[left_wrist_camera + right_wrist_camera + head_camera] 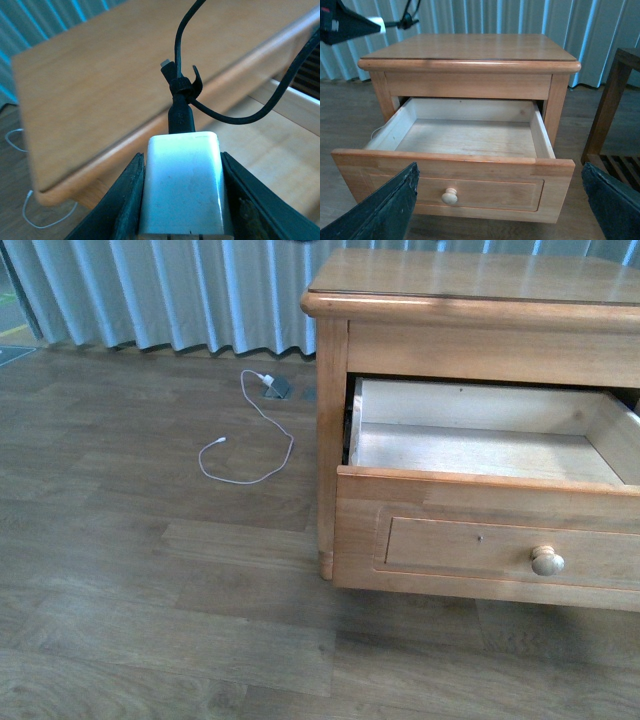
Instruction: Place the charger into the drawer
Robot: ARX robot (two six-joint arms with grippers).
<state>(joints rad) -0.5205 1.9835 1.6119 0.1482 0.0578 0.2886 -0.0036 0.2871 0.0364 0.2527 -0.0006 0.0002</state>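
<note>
My left gripper (181,161) is shut on the charger (182,187), a small white block pinched between the two black jaws. Its thin black looped cable (178,60) hangs off the far end. The charger is held in the air above a front corner of the cabinet top (100,85). In the right wrist view it (376,22) shows high, beyond the cabinet's edge. The drawer (470,540) stands pulled out, its pale inside (470,137) bare. My right gripper (500,172) is open and empty in front of the drawer's panel, near its round knob (450,196).
A long white cable (255,445) with a white plug (265,379) lies on the wood floor to the left of the cabinet, near the curtain (150,290). A dark wooden slatted stand (615,105) is beside the cabinet on the other side.
</note>
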